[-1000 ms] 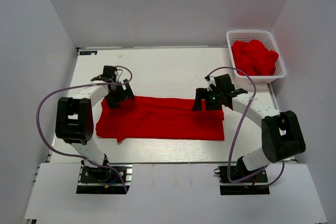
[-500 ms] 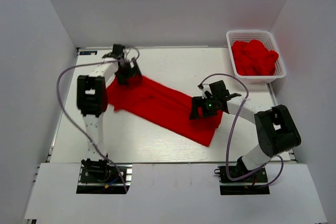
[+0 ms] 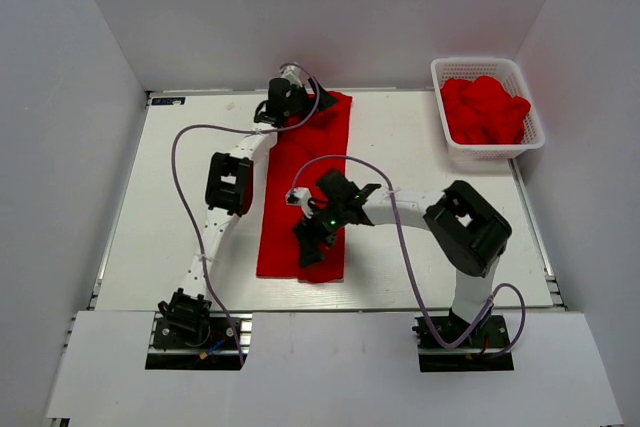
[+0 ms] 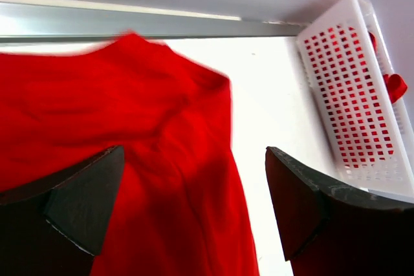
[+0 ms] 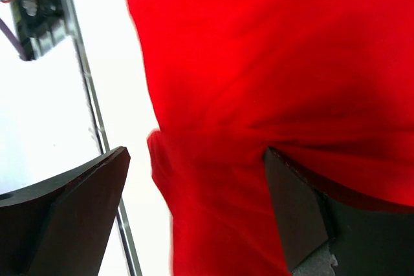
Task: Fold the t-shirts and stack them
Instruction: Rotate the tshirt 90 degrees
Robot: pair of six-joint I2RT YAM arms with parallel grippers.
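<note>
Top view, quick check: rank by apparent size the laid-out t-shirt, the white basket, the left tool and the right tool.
1. laid-out t-shirt
2. white basket
3. left tool and right tool: about alike, so not ranked against each other.

No legible text, label, brand or number anywhere.

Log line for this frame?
t-shirt: narrow strip lying far-to-near on table | left gripper: open, at far end | right gripper: open, at near end | basket: red shirts heaped inside
</note>
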